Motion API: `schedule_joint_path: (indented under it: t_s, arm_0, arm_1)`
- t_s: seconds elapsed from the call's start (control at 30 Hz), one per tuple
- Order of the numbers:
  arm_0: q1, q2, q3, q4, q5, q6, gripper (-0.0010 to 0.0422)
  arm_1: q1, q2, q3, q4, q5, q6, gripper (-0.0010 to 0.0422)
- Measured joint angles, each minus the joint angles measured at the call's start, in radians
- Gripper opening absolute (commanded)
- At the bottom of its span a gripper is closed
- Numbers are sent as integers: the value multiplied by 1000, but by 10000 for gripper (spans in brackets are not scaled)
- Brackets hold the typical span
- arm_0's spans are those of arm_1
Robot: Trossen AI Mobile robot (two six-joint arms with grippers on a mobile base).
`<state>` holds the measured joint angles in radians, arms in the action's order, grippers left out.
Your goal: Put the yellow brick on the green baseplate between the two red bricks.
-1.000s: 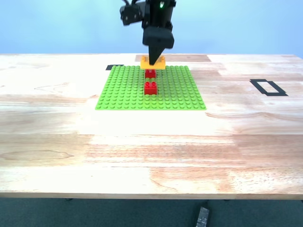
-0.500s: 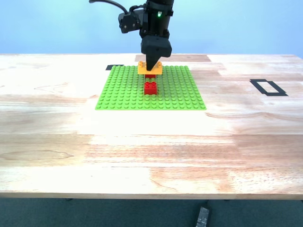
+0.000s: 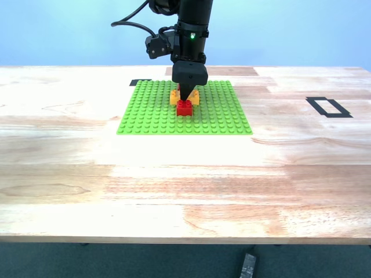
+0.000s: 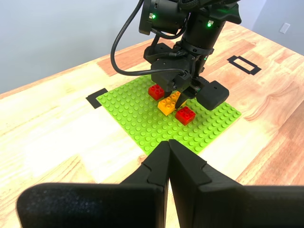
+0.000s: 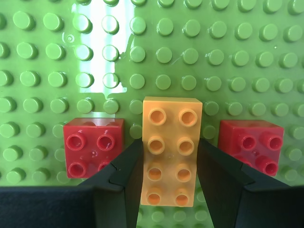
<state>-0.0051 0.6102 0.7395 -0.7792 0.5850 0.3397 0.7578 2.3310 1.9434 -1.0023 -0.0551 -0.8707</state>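
The green baseplate point(image 3: 151, 110) lies on the wooden table, towards the far side. My second gripper point(image 3: 184, 97) reaches down from the far side and is shut on the yellow brick point(image 3: 173, 97). In the second wrist view the yellow brick point(image 5: 171, 142) sits between the fingers point(image 5: 126, 166), low over the baseplate point(image 5: 237, 57), with one red brick point(image 5: 95, 146) on one side and the other red brick point(image 5: 251, 142) on the other. The near red brick point(image 3: 185, 108) shows in the exterior view; the far one is mostly hidden behind the gripper. My first gripper point(image 4: 168, 156) is shut and empty, well away from the baseplate point(image 4: 137, 114).
A black tape rectangle point(image 3: 328, 107) is on the table at the exterior view's right. A black tape corner mark point(image 3: 139, 82) lies by the baseplate's far corner on the exterior view's left. A dark object point(image 3: 248, 266) sits below the table's front edge.
My second gripper has carried the yellow brick from the baseplate's far edge towards the camera and down, to a spot between the two red bricks.
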Motion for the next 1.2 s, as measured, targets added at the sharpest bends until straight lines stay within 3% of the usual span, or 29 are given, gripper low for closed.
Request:
schedule_joint_path:
  t_s: [0.2,0.6,1.2]
  arm_0:
    - [0,0,0,1,0,0,0]
    - [0,0,0,1,0,0,0]
    - [0,0,0,1,0,24,0]
  arm_1:
    - [-7,-10,-31,32,-1,-1,66]
    - [-18,-22,-68,49,15,20,258]
    - [-16,-119,-68,71,11,37,234]
